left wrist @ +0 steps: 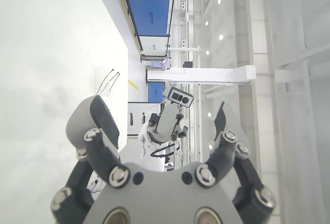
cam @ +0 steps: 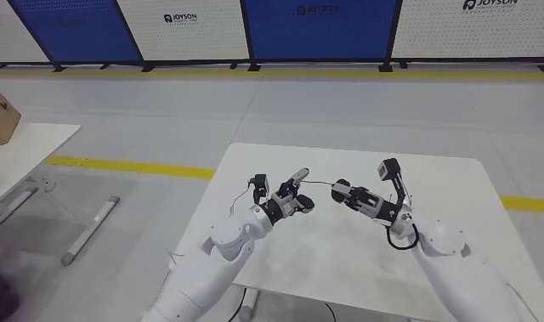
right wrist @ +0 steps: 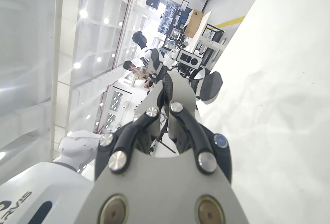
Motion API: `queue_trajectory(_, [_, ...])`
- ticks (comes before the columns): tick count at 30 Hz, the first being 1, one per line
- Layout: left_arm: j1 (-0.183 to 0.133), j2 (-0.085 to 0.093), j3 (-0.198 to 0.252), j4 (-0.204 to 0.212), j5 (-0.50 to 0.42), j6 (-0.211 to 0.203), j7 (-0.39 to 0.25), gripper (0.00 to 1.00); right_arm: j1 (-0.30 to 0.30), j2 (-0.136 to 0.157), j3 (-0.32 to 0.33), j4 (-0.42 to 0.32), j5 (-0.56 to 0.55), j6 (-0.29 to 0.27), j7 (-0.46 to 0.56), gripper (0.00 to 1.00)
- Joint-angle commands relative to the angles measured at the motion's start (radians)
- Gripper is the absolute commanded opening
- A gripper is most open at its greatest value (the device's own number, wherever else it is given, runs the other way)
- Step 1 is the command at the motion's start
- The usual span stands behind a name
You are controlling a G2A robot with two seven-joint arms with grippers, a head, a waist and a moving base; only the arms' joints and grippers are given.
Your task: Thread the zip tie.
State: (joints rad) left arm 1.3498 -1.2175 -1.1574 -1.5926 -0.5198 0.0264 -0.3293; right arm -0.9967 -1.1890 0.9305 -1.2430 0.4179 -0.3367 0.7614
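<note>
One white desk point(cam: 408, 262) carries the work, with two arms over it and one pincer on each. The left pincer point(cam: 304, 189) stands wide apart: in its own wrist view point(left wrist: 159, 102) its two dark-padded fingers point(left wrist: 103, 119) are spread and nothing lies between them. The right pincer point(cam: 340, 189) faces it from just beside, and in its own wrist view point(right wrist: 165, 78) the fingers are pressed together. One zip tie point(cam: 323, 183) shows from above as a single thin dark line in the gap between the two pincers. One end meets the tip of the closed right pincer, which appears to pinch it, and the other end points toward the left pincer. Its long axis runs across the desk from side to side, about level and clear of the surface. The line is too thin to tell which end bears the head, or whether the free end touches the left pincer's fingers. Three spare zip ties point(left wrist: 109, 80) lie flat on the desk near one edge, well apart from the pincers. They are close together and slightly fanned, with their small dark heads all at the same end.
</note>
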Motion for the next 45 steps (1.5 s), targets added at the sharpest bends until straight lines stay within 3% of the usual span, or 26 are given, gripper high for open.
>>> queue_trajectory(1, [-0.004,-0.003,0.004,-0.003,-0.012,-0.035,0.007,1.00,0.005,-0.004,-0.011,0.000,-0.038,0.010,-0.026,0.00])
queue_trajectory(2, [-0.003,-0.006,0.008,-0.002,-0.017,-0.061,0.021,1.00,0.005,-0.004,-0.011,0.000,-0.038,0.010,-0.026,0.00])
queue_trajectory(11, [-0.003,-0.006,0.008,-0.002,-0.017,-0.061,0.021,1.00,0.005,-0.004,-0.011,0.000,-0.038,0.010,-0.026,0.00])
queue_trajectory(13, [-0.005,-0.007,0.014,0.002,0.014,-0.074,0.053,1.00,0.005,-0.004,-0.011,0.000,-0.038,0.010,-0.026,0.00])
queue_trajectory(19, [-0.034,-0.016,0.049,0.033,0.045,-0.087,0.091,0.99,0.005,-0.004,-0.011,0.000,-0.038,0.010,-0.026,0.00])
queue_trajectory(22, [-0.036,-0.018,0.054,0.041,0.054,-0.094,0.088,0.46,0.005,-0.004,-0.011,0.000,-0.038,0.010,-0.026,0.00])
queue_trajectory(27, [-0.029,-0.017,0.050,0.043,0.056,-0.105,0.071,0.33,0.005,-0.004,-0.011,0.000,-0.038,0.010,-0.026,0.00])
queue_trajectory(38, [-0.018,-0.015,0.037,0.034,0.056,-0.119,0.054,0.29,0.005,-0.004,-0.011,0.000,-0.038,0.010,-0.026,0.00])
queue_trajectory(41, [-0.017,-0.015,0.037,0.033,0.058,-0.119,0.055,0.23,0.005,-0.004,-0.011,0.000,-0.038,0.010,-0.026,0.00])
queue_trajectory(42, [-0.017,-0.015,0.038,0.032,0.062,-0.119,0.055,0.15,0.005,-0.004,-0.011,0.000,-0.038,0.010,-0.026,0.00])
queue_trajectory(45, [-0.016,-0.016,0.040,0.031,0.071,-0.122,0.062,0.05,0.005,-0.004,-0.011,0.000,-0.038,0.010,-0.026,0.00])
